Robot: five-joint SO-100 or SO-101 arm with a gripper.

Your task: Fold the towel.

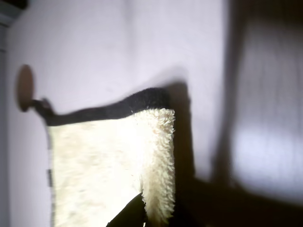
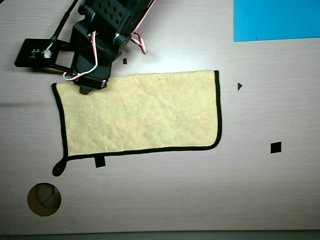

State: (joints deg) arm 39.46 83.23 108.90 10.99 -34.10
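A yellow towel (image 2: 145, 115) with a black border on its left, bottom and right edges lies flat on the table in the overhead view; its top edge shows no border. A black loop (image 2: 59, 169) hangs from its bottom-left corner. My gripper (image 2: 86, 90) is down on the towel's top-left corner. In the wrist view the towel (image 1: 94, 165) fills the lower left, with a fluffy raised edge close to the camera. One dark fingertip (image 1: 128, 215) shows beside that edge. The jaws are shut.
A round hole in the table is near the bottom left and also shows in the wrist view (image 1: 24, 87). A blue sheet (image 2: 277, 19) is at the top right. Small black marks (image 2: 275, 147) dot the table. The gripper's black camera mount (image 2: 37, 54) is at the top left.
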